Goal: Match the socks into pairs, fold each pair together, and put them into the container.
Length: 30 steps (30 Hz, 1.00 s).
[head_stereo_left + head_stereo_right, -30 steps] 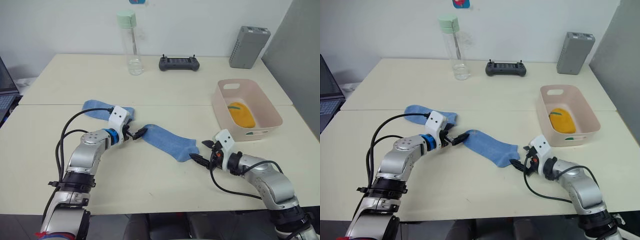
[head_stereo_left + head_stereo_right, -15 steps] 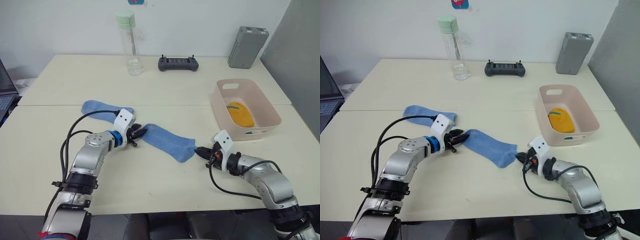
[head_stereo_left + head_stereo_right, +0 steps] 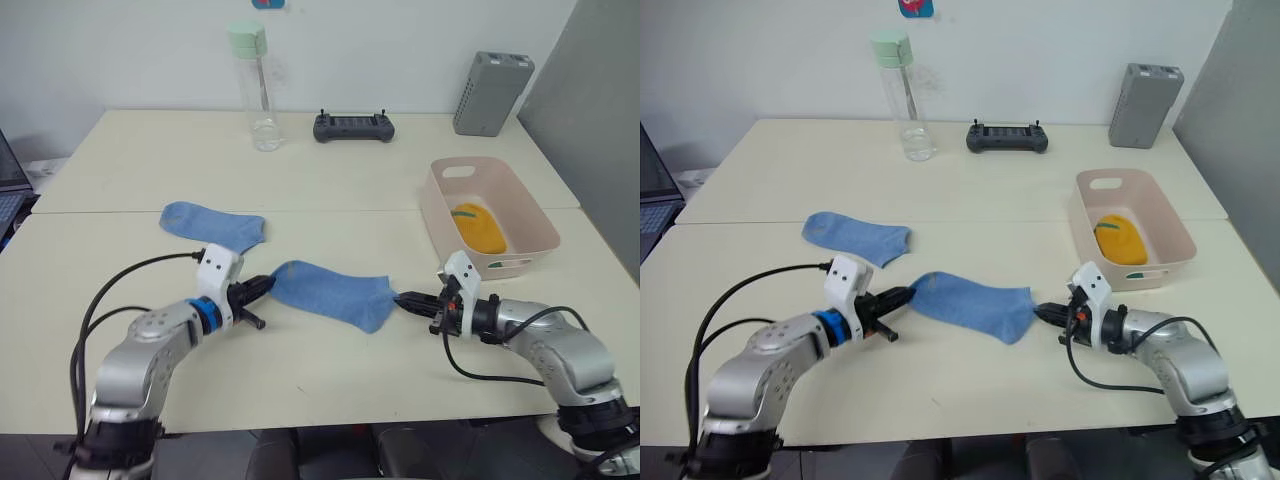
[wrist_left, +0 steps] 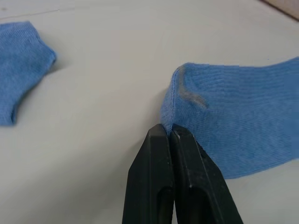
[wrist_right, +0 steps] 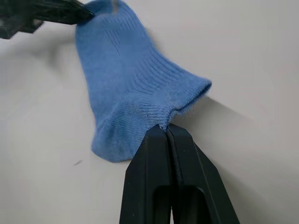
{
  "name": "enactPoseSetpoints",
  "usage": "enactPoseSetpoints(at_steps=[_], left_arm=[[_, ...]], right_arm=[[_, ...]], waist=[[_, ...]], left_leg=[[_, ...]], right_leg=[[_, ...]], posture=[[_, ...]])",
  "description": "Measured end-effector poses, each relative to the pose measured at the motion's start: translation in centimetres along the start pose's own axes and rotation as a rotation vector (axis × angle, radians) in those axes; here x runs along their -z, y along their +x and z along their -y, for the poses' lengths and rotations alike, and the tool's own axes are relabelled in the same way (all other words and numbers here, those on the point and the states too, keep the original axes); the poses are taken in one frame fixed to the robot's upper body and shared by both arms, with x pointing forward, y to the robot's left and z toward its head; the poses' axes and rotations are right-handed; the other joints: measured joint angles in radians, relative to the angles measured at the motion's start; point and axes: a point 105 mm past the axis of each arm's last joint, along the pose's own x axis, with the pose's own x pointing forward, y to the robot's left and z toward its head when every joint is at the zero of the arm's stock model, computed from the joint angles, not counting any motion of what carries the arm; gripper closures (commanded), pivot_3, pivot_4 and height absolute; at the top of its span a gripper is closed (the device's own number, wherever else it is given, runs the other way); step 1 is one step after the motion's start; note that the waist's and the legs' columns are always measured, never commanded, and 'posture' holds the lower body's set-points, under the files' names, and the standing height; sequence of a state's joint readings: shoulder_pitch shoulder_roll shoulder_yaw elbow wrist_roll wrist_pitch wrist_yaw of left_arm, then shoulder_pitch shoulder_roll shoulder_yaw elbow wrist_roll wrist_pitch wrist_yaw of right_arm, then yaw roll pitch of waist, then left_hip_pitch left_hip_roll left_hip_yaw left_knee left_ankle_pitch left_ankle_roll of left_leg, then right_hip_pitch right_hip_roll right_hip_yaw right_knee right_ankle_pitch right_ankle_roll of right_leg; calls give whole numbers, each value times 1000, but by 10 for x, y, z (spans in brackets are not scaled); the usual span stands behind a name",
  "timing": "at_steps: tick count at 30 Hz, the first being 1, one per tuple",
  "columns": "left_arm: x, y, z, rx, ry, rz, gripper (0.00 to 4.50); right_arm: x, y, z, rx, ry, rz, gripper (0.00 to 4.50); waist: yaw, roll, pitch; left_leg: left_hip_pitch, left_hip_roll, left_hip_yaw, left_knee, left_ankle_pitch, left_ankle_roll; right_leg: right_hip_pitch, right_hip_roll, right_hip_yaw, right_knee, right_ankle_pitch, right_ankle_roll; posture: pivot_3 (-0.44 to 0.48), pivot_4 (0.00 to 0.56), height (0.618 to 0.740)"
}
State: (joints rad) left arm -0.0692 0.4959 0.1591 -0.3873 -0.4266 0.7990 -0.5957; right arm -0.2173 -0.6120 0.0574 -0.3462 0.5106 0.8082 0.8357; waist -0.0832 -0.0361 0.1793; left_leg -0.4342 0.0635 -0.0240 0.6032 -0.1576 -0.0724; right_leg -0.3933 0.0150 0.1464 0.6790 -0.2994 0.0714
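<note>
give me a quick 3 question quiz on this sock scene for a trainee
1. True or false: the left gripper and the right gripper each pinch an opposite end of the same blue sock.
2. Multiple choice: what lies in the pink tub? A) a green sock B) a mustard-yellow sock C) a blue sock D) nothing
3. Fill in: the second blue sock lies flat on the ____, apart from both grippers.

Key: 1 true: both sets of jaws are shut on the sock's ends. 2 B. 3 table.
</note>
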Motion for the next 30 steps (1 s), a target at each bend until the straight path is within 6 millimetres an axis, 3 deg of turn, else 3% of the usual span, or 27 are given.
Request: enactPoseSetpoints(at_steps=[7,17,22,24,28,30], left_arm=[[9,-13,10,-34,-61,-27,4418],[25,-15,15,-89,-107,-45,4418],[24,-14,15,-101,-99,-31,4418],[21,-13,14,-101,-96,-25,4455],[23,-14,18,-71,-90,-35,3568],[24,-18,18,-34,-64,-65,2904]], right_arm=[[0,3,-2,-42,-9,-48,4500],[3,16,23,16,-46,-89,4500],[4,17,24,6,-68,-106,4500],[4,16,24,10,-76,-108,4061],[6,15,21,-7,-50,-107,2859],[7,12,17,-13,-54,-103,2129]], waist=[[-1,0,0],[-1,-1,1],[0,-1,1],[0,-1,1],[-1,-1,1],[-1,-1,1]], left_leg=[[1,0,1,5,0,0],[1,-1,3,3,-1,-1],[1,-1,3,2,-1,-1],[1,-1,3,2,-1,-1],[1,-1,3,3,-1,-1],[1,0,3,3,-1,-1]], right_leg=[[1,0,2,0,-2,-4],[-1,-1,4,-1,-2,-4],[-1,0,4,-1,-3,-5],[-1,0,4,-1,-3,-5],[-1,0,4,-1,-2,-4],[-2,0,4,-1,-3,-5]], posture=[[0,150,740],[0,150,740],[0,150,740],[0,150,740],[0,150,740],[0,150,740]])
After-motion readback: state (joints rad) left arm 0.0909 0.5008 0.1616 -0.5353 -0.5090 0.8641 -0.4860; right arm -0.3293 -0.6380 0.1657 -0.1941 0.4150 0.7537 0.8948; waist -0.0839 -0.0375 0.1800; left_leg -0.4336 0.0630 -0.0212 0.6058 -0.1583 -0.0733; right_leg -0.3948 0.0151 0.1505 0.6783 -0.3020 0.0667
